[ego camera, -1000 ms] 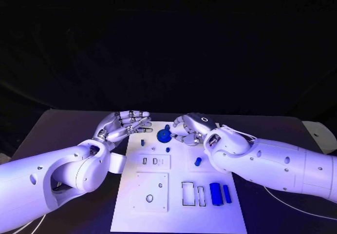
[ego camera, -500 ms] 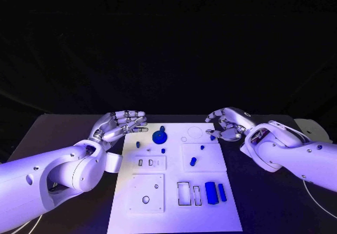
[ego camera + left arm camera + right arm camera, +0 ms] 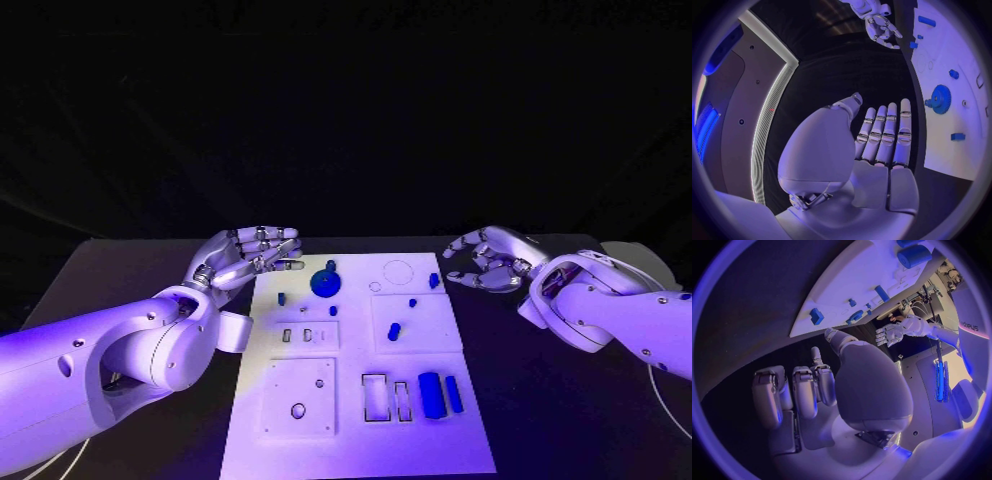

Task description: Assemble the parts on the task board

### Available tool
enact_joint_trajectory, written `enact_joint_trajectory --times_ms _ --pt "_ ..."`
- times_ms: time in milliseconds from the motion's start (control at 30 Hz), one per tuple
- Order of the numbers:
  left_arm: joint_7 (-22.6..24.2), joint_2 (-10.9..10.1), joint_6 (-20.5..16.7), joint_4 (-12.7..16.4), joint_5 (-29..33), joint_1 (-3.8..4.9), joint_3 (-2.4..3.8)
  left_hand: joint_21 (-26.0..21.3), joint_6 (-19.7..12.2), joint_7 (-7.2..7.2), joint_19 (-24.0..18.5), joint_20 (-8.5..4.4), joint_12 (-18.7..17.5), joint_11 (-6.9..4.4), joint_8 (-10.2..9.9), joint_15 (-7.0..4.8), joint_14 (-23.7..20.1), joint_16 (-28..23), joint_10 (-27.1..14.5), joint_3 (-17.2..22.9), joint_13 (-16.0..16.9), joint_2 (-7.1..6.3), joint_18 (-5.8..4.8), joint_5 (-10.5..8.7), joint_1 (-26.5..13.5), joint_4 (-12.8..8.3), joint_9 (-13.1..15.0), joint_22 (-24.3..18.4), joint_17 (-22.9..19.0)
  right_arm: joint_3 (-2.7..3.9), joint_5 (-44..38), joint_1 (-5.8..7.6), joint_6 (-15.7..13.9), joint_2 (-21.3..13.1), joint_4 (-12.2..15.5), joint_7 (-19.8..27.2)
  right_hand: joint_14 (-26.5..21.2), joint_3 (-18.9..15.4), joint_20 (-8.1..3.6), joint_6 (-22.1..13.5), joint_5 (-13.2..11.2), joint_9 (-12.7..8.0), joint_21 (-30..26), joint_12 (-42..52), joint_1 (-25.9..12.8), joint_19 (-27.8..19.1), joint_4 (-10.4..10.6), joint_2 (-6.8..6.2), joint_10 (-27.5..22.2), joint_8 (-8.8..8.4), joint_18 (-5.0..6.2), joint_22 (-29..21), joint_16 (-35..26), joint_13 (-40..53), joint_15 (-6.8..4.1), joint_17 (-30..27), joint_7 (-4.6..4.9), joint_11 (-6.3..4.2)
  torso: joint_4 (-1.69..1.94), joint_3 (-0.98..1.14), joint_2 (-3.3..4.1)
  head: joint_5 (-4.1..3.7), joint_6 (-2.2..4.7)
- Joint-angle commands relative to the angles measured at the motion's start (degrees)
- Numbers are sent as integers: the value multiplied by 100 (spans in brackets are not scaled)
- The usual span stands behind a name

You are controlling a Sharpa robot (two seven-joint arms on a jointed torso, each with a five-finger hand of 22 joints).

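Observation:
The white task board (image 3: pixel 361 420) lies in the middle of the black table. A blue gear (image 3: pixel 326 283) stands near its far left corner, with small blue pegs (image 3: pixel 394 331) scattered around it. Two blue blocks (image 3: pixel 430 393) lie by the slots at the near right. My left hand (image 3: pixel 253 255) hovers just left of the board's far corner, its fingers straight and holding nothing. In the left wrist view the left hand (image 3: pixel 879 140) is beside the gear (image 3: pixel 941 98). My right hand (image 3: pixel 490 262) is off the board's far right corner, loosely curled and empty.
Bare black table lies on both sides of the board. Cut-out slots (image 3: pixel 384 396) and a plate with a round hole (image 3: pixel 299 410) take up the board's near half. The right wrist view shows the board's edge (image 3: pixel 842 295) and the left hand (image 3: pixel 892 333) beyond it.
My right hand has drawn back to the right, off the board. The gear stays where it was. The left hand has barely moved.

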Motion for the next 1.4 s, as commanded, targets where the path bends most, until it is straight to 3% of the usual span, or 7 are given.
enact_joint_trajectory --times_ms 33,267,833,1033,1100,1400 --pt "82 16 117 1 6 4 4 -11 -2 283 18 23 -33 15 -35 -14 -31 -21 25 37 -2 -9 71 27 -42 -4 -7 -8 10 -3 61 -36 208 83 -118 110 609 2 -48 -52 20 -11 26 -33 49 600 -24 -16 60 -37 -40 1509 19 946 -35 1510 8 -35 0 -4 -2 4 -9" --pt "80 18 117 -2 6 4 4 -11 -2 283 18 23 -33 15 -35 -14 -31 -21 25 37 -2 -9 71 27 -42 -4 -7 -8 10 -10 55 -96 297 246 -308 71 609 3 -45 -74 23 -14 26 -34 49 600 -26 -14 60 -53 -40 1509 19 946 -27 1510 17 -27 11 -9 0 -22 -45" --pt "74 23 111 -12 6 4 3 -11 -2 283 18 23 -33 15 -35 -14 -31 -21 25 37 -2 -9 71 27 -42 -4 -7 -8 10 -20 19 -195 418 432 -442 -36 609 24 -36 -20 24 1 26 -22 64 600 -39 10 69 -39 -40 1509 19 956 -16 1510 30 -14 1 -3 -3 -41 -46" --pt "70 24 111 -13 6 4 3 -12 1 282 18 23 -39 13 -37 -15 -27 -25 29 41 -1 -8 72 27 -42 -10 -9 -12 15 -20 10 -204 335 464 -479 -112 609 86 -20 86 -1 24 26 24 49 600 -22 112 106 -15 -40 1509 19 990 0 1510 53 5 -2 -5 -3 -45 -45" --pt "70 24 110 -12 6 4 3 -12 1 282 18 23 -39 13 -37 -15 -27 -25 29 41 -1 -8 72 27 -42 -10 -9 -12 15 -21 9 -205 325 475 -490 -130 609 108 -16 129 -19 31 26 41 42 600 -17 145 121 -5 -40 1509 19 1003 2 1510 57 9 -5 -5 -2 -87 -60" --pt "62 27 103 -10 6 4 3 -13 -1 285 18 24 -42 15 -39 -15 -27 -26 28 42 -2 -9 73 27 -44 -12 -10 -13 16 -22 7 -223 354 533 -521 -169 609 163 -18 330 -66 67 26 89 17 600 -16 210 159 58 -40 1509 19 1039 -7 1510 42 0 -4 1 2 -59 -66"
